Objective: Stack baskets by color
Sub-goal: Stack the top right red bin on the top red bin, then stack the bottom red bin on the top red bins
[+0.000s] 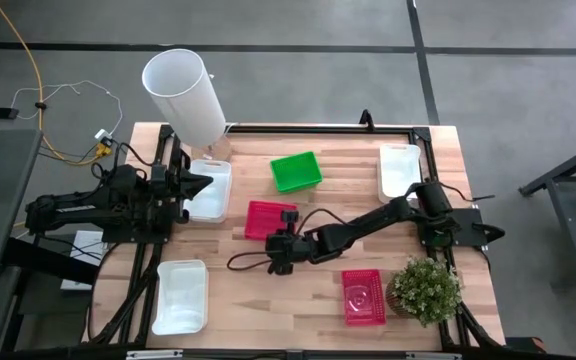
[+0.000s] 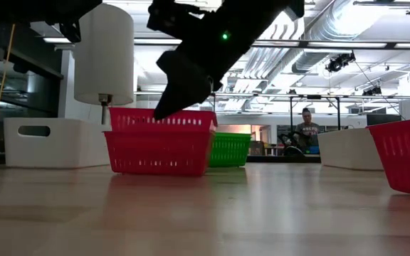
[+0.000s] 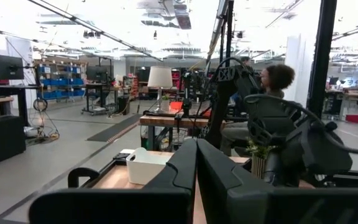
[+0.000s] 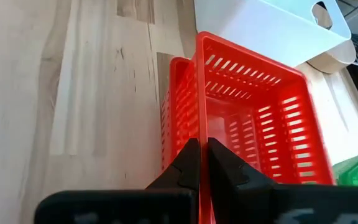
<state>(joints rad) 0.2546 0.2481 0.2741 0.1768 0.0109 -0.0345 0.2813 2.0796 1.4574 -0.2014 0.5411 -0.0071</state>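
Observation:
My right gripper is shut on a red basket at the table's middle. That basket sits partly inside a second red basket standing on the wood; in the high view both show as one red shape. A third red basket lies near the front edge, beside the plant. A green basket and three white baskets lie apart on the table. My left gripper is shut and hovers at the far left, over the rim of one white basket, touching nothing. My right gripper pinches the rim of one side wall of the upper red basket, one finger inside the basket and one outside. The fingers slant down from the table's right side. The basket stands about level, its lower part inside the red basket beneath.
A tall white cylinder stands at the far left corner. A small potted plant stands at the near right. A black cable loops in the air beside my right gripper. A person sits beyond the table's far side.

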